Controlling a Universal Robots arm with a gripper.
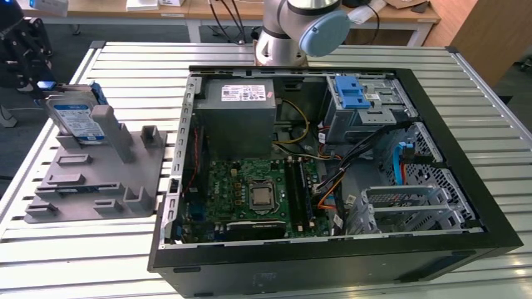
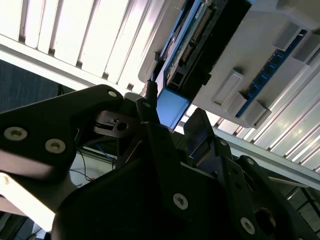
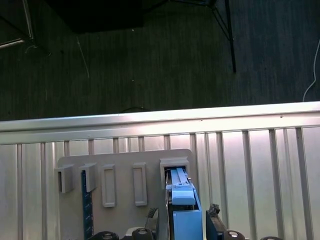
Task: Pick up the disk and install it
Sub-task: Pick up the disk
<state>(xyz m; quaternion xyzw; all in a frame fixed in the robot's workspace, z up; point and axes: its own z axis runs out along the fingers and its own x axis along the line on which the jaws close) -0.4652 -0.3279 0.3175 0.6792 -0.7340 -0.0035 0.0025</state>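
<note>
The disk [image 1: 75,117], silver with a white-and-blue label and blue side rails, stands upright in a slot of the grey holder [image 1: 91,180] at the exterior view's left. In the first wrist view its blue rail [image 3: 182,210] runs between my two black fingertips [image 3: 214,212], with a small gap on each side. My gripper [image 3: 184,214] is open and straddles the disk's end. In the second wrist view the blue rail end [image 2: 170,107] sits between the fingers [image 2: 200,130] of the gripper [image 2: 172,116].
An open computer case [image 1: 449,249] lies on the slatted metal table [image 1: 133,68], with a grey power-supply box [image 1: 241,115], a motherboard [image 1: 258,193] and a metal drive cage with a blue latch [image 1: 362,99]. The table edge and dark floor [image 3: 150,60] lie just beyond the holder.
</note>
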